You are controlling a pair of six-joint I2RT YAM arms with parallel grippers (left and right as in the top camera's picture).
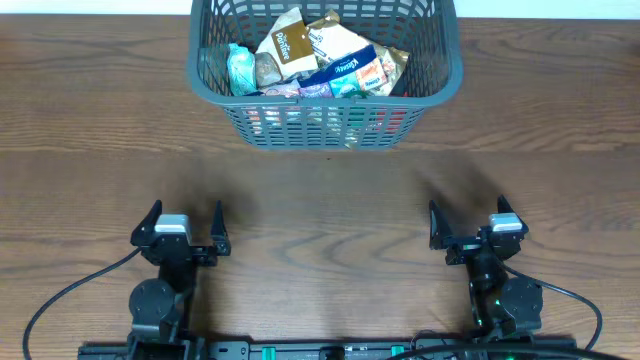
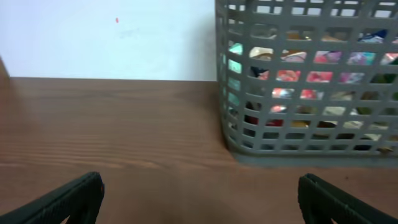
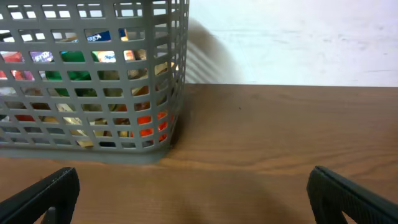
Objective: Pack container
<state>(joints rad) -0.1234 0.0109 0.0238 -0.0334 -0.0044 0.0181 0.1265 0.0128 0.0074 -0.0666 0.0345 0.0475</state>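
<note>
The grey slatted container [image 1: 447,88] stands at the far middle of the table, filled with several snack packets and pouches [image 1: 322,60]. It shows in the left wrist view [image 2: 231,81] at upper right and in the right wrist view [image 3: 177,74] at upper left. My left gripper [image 1: 185,228] is open and empty near the front left of the table, well short of the container. Its fingers show wide apart in its own view [image 2: 199,199]. My right gripper [image 1: 470,226] is open and empty at the front right, its fingers wide apart too [image 3: 193,196].
The wooden table [image 1: 320,210] lies bare between the grippers and the container. A white wall [image 2: 106,37] rises behind the table's far edge. Black cables [image 1: 60,300] trail from the arm bases at the front edge.
</note>
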